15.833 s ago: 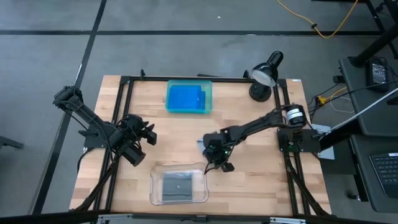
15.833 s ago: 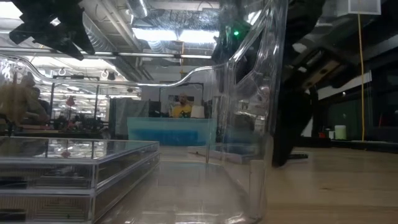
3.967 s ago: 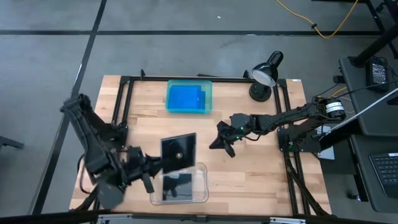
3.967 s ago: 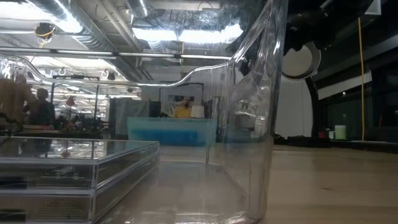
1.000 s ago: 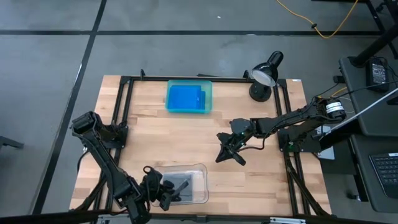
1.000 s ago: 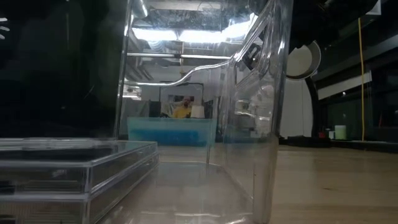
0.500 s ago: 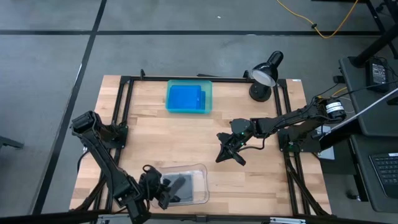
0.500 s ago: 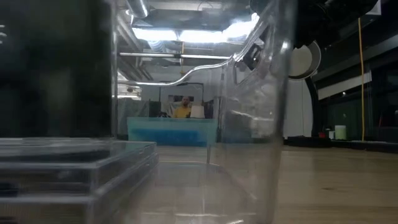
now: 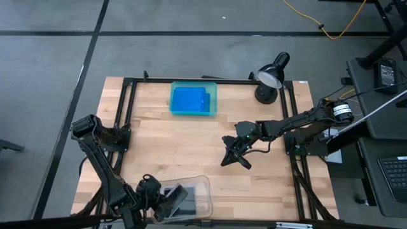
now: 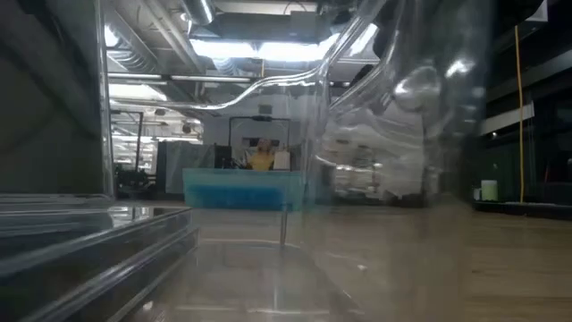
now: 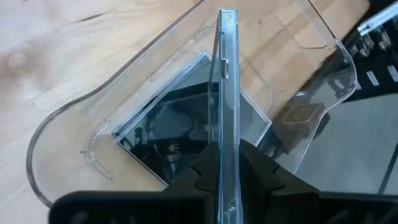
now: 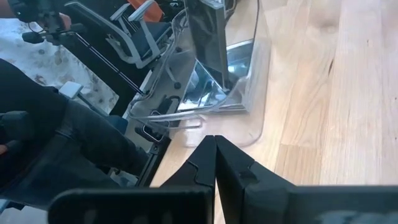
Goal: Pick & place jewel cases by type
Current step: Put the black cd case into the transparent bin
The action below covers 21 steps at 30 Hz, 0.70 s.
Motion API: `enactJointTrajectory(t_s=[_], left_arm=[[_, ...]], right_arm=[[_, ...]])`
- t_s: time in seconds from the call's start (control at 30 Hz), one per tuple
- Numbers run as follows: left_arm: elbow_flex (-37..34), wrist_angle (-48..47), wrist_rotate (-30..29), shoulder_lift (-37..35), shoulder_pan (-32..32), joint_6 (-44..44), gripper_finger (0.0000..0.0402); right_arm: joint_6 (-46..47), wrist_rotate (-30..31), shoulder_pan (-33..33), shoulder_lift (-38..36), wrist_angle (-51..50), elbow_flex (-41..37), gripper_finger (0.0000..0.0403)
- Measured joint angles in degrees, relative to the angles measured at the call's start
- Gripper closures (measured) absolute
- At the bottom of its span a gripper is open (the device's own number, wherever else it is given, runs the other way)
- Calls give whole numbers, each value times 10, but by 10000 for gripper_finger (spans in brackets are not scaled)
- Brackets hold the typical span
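Note:
My left gripper (image 11: 227, 171) is at the table's near left, over the clear tray (image 9: 202, 187), and is shut on a jewel case (image 11: 227, 74) that I see edge-on. A dark grey square case (image 11: 168, 134) lies flat on the tray's floor beneath it. The right wrist view shows the held case (image 12: 208, 37) standing steeply in the tray. Blue cases (image 9: 191, 100) lie in the teal tray (image 9: 173, 98) at the far edge. My right gripper (image 9: 234, 160) waits shut above the middle of the table. My left gripper pinches the jewel case's two flat faces between its two fingers, at the case's end nearest the gripper (image 11: 227, 149). The fingers (image 11: 261, 180) come slanting down from the table's near left. The case stands on edge over the lying case; whether its lower end rests there I cannot tell.
A black desk lamp (image 9: 272, 76) stands at the far right corner. In the low view the clear tray's wall (image 10: 393, 107) fills the right half, and stacked clear cases (image 10: 89, 241) lie close in at the left. Bare wood lies between the two trays.
My left gripper has moved a long way toward the table's near edge, and the clear tray has shifted with it toward that edge; in the low view its wall has swung across and come closer. My right gripper has risen.

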Motion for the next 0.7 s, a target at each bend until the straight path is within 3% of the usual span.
enactJointTrajectory(t_s=[0.17, 0.47, 0.7], left_arm=[[0, 9, 15, -4, -4, 44, 379], [1, 92, 118, -10, 24, 236, 379], [0, 116, 178, -15, 45, 322, 380]], right_arm=[[1, 0, 0, 0, 0, 0, 393], [4, 1, -2, 0, 0, 0, 393], [6, 2, -2, 0, 0, 0, 393]])
